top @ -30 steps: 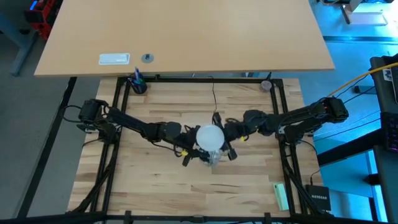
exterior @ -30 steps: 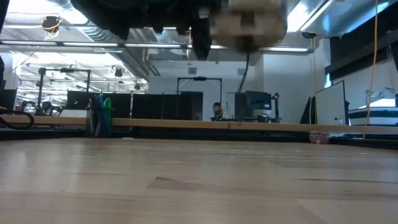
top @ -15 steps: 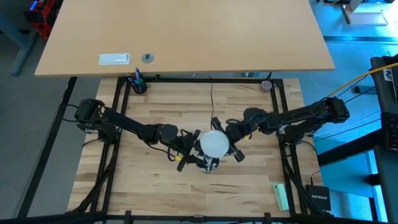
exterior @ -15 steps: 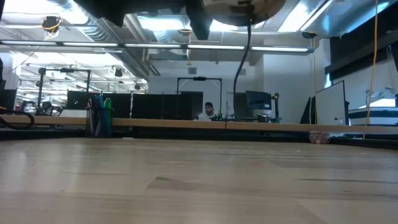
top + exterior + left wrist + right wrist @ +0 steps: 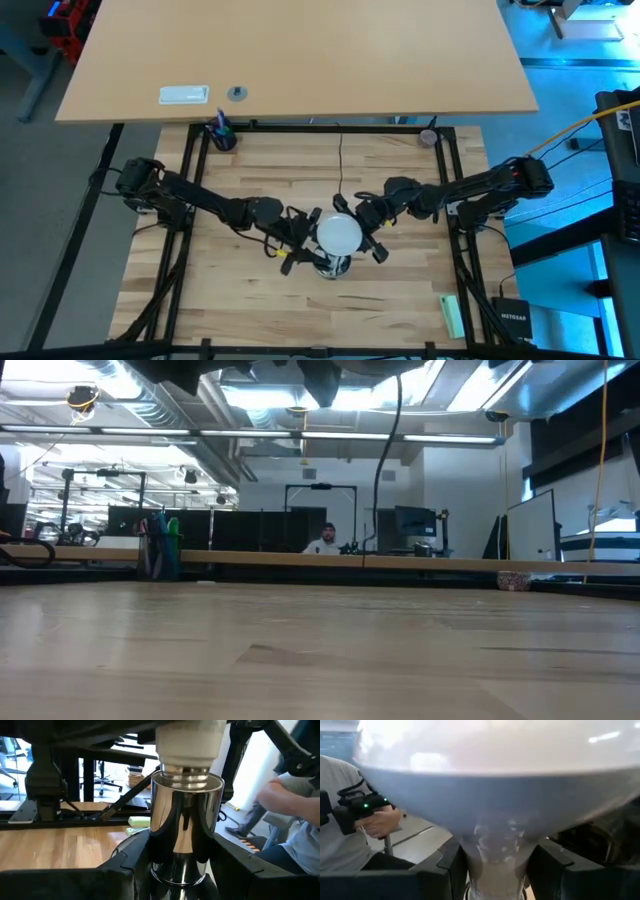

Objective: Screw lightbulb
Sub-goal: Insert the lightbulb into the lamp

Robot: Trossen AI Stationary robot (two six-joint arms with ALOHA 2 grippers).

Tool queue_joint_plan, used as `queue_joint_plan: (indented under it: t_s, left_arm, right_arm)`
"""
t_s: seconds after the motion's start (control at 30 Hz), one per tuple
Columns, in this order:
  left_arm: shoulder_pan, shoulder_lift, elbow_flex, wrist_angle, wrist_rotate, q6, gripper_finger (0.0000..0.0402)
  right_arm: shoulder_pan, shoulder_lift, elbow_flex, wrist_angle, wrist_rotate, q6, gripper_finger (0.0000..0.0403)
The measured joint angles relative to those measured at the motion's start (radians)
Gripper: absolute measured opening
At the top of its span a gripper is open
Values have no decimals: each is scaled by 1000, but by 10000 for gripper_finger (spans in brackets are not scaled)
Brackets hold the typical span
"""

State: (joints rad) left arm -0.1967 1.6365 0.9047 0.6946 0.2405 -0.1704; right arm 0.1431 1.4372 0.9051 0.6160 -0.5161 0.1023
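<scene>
The frosted white lightbulb [image 5: 339,233] stands dome up over the round silver socket [image 5: 186,820], its silvery screw base [image 5: 185,770] in the socket's open top. Both are held above the middle of the table. My left gripper [image 5: 308,246] comes from the table's left and is shut on the socket. My right gripper [image 5: 364,234] comes from the right and is shut on the bulb, under the dome [image 5: 495,765]. The socket's thin black cord [image 5: 340,165] runs to the far edge. In the low view it hangs down [image 5: 384,460]. My left gripper pinches the socket's shiny round wall [image 5: 155,827] between its two fingers, low on the socket. The fingers come about level from the table's left. The socket stands upright, lifted clear of the table. My right gripper pinches the bulb's tapering neck [image 5: 495,852] between its two fingers, just under the dome. The fingers come from the table's right. The bulb stands upright, dome up, on the socket.
A cup of pens [image 5: 221,136] stands at the far left corner and a small round object [image 5: 428,136] at the far right. A green block [image 5: 452,315] lies near the front right. Black frame rails [image 5: 190,190] run along the sides. A person's arm [image 5: 290,815] shows beyond the table.
My left gripper has gone up with the socket; in the low view the socket has risen out of the top of the picture, and only the cord hangs there. From above, the pair has also shifted slightly toward the near edge.
</scene>
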Motion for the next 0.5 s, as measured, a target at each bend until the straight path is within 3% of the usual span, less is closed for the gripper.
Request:
queue_joint_plan:
  t_s: [0.5]
  left_arm:
    - [1,0,-2,-18,-1,-1,152]
  right_arm:
    - [0,14,0,-51,8,-2,161]
